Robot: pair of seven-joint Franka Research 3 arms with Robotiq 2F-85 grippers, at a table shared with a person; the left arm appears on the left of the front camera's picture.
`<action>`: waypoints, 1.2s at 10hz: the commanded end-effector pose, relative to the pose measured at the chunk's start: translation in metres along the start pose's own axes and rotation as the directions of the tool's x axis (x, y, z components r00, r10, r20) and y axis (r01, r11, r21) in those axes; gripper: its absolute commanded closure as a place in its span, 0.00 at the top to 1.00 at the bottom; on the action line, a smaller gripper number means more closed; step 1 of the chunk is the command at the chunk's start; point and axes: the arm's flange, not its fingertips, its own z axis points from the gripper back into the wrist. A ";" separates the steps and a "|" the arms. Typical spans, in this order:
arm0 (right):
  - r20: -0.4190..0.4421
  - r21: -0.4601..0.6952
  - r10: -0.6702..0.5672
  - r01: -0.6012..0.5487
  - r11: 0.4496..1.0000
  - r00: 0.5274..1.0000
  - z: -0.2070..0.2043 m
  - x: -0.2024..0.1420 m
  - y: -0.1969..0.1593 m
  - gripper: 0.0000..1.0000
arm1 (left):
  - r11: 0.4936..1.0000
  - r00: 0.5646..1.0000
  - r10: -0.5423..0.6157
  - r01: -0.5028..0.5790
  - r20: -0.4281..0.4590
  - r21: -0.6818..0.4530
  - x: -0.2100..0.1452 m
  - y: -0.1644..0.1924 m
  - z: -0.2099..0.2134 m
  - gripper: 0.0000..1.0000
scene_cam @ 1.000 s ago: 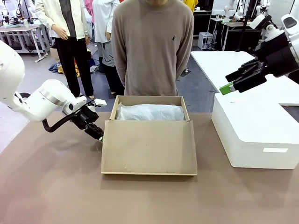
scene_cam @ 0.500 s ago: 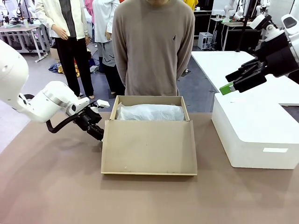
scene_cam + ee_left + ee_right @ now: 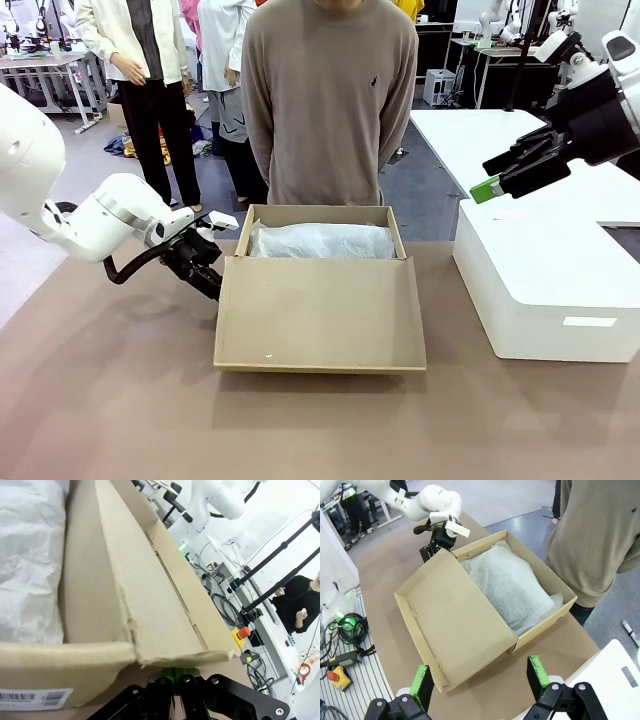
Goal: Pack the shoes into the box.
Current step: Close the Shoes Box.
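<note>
brown table (image 3: 120, 400) stretched across the front view, and a person (image 3: 328, 100) in a tan sweater stood at its far side, arms behind the back. a big white box (image 3: 540, 290) sat on the table toward the robot's right, well apart from the cardboard.

tan cardboard box (image 3: 320, 245) lay in the middle of the table just before the person, open, its inside covered by crumpled white tissue paper (image 3: 322, 241). the shoes could not be made out; they may have lain under the paper, but that was not clear. its lid flap (image 3: 320, 312) was folded out toward the robot, inner face up, with low side walls along its edges.

white left arm (image 3: 90, 215) came in low from the left, and the left gripper (image 3: 212, 285) sat at the left corner where the lid flap met the box. in the left wrist view the left gripper (image 3: 174, 672) had its green pads pressed together right under the torn cardboard edge of the flap, closed narrow, though whether card was pinched between them could not be told. a barcode label (image 3: 35, 698) showed on the cardboard near it.

right gripper (image 3: 490, 185) hung high above the white box, fingers spread wide with nothing between them; in the right wrist view the right gripper (image 3: 482, 680) looked down on the open box (image 3: 520, 587) from above.
</note>
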 end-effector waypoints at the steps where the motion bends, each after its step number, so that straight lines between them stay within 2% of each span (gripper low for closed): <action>1: 0.028 0.017 0.019 -0.020 1.000 0.999 -0.002 0.000 -0.004 1.00 | 0.998 1.000 0.003 -0.002 0.028 -0.059 0.005 -0.001 0.003 0.00; 6: 0.028 0.017 0.019 -0.020 1.000 0.999 -0.002 0.000 -0.004 1.00 | 0.989 0.992 -0.031 0.047 0.119 -0.141 0.011 -0.011 0.006 0.00; 12: 0.028 0.017 0.019 -0.020 1.000 0.999 -0.002 0.000 -0.004 1.00 | 0.985 0.968 -0.026 0.067 0.249 -0.158 0.027 -0.027 0.012 0.00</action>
